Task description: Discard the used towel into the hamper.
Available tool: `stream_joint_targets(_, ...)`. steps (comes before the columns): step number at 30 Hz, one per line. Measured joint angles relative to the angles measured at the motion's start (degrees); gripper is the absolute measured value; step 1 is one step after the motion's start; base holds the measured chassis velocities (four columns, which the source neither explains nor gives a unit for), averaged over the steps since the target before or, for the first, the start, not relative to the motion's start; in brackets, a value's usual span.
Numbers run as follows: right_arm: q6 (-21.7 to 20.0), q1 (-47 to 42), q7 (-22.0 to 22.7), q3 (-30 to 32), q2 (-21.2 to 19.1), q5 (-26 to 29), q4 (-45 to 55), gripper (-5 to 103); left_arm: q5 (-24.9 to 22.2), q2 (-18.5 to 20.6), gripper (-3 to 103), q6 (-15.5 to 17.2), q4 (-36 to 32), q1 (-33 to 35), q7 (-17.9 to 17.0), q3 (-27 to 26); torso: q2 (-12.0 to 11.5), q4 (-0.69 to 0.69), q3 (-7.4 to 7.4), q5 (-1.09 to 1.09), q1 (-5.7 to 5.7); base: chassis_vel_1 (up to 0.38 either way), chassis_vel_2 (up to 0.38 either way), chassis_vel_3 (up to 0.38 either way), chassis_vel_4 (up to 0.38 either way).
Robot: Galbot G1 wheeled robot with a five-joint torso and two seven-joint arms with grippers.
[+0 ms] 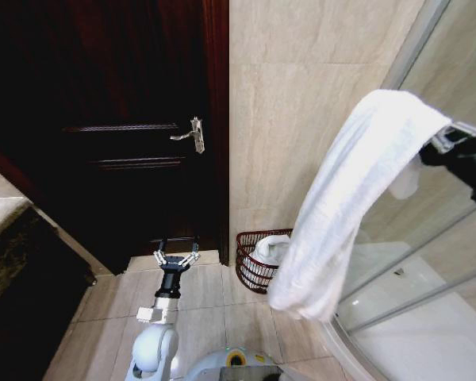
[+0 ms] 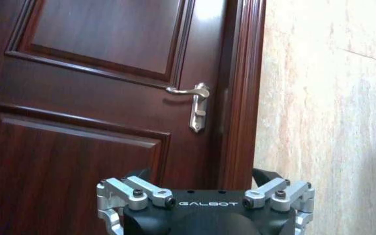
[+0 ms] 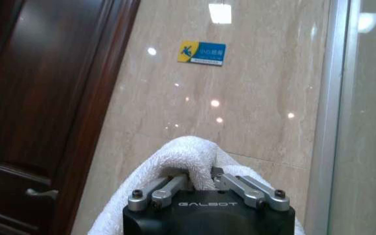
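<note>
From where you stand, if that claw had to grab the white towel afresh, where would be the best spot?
Probably at the top fold, where the right claw pinches the towel now, coming from the shower-glass side. The cloth bunches into a thick ridge there and both ends hang free below, though it drapes unevenly above the hamper. The left claw hangs low by the door.
</note>
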Motion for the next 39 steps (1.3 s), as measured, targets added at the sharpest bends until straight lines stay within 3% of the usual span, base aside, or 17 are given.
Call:
stream_joint_targets(4,-0.5,3.4,4.9,-7.0,-0.7,-1.3,1.3,11,-0.1,0.0,100,-0.5,0.3,0.2,-0.2,-0.1,0.0,0.0,0.0,0.0,0.0,0.0,0.0,0.0,0.0)
stream_joint_targets(6,-2.8,5.8,9.6,-12.8,0.2,-0.9,3.3,11,-0.3,0.0,100,-0.5,0.4,0.1,-0.2,-0.3,0.0,0.0,0.0,-0.01,0.0,0.0,0.0,0.0,0.0)
stream_joint_targets(8,-5.4,8.5,14.2,-17.3,1.3,1.0,4.5,11,-0.4,0.2,100,-0.3,0.5,-0.2,-0.2,-0.5,0.0,-0.01,0.0,0.03,-0.01,0.0,0.0,0.0,0.0)
stream_joint_targets(9,-5.4,8.5,14.2,-17.3,1.3,1.0,4.5,11,-0.4,0.2,100,-0.3,0.5,-0.2,-0.2,-0.5,0.0,-0.01,0.0,0.03,-0.01,0.0,0.0,0.0,0.0)
stream_joint_targets(13,-7.4,17.8,24.3,-25.3,1.9,7.1,3.2,11,-0.3,1.1,100,0.8,0.6,-1.0,-0.3,-0.4,0.0,0.0,-0.01,0.0,-0.01,0.0,0.0,0.0,0.0)
stream_joint_targets(19,-7.4,26.1,25.6,-30.1,0.8,9.4,-2.3,11,0.3,1.0,100,2.6,-0.1,-1.9,-0.4,0.2,0.0,-0.02,-0.01,-0.01,-0.01,0.0,0.0,0.0,0.0)
stream_joint_targets(24,-7.2,33.8,25.2,-38.1,2.1,9.5,-6.6,11,0.5,1.1,100,4.0,0.0,-2.9,-0.4,0.5,0.0,-0.01,-0.01,0.02,-0.01,0.0,0.0,0.0,0.0)
stream_joint_targets(29,-6.8,39.0,25.5,-44.7,6.7,9.9,-7.8,11,0.5,2.3,100,5.0,0.8,-3.5,-0.9,0.6,0.0,0.0,-0.01,0.0,-0.01,0.0,0.0,0.0,0.0)
stream_joint_targets(39,-5.8,50.6,26.6,-54.3,15.6,0.5,-14.5,11,0.7,3.5,100,6.2,1.6,-3.4,-1.2,0.7,0.0,0.0,-0.01,-0.01,-0.01,0.0,0.0,0.0,0.0)
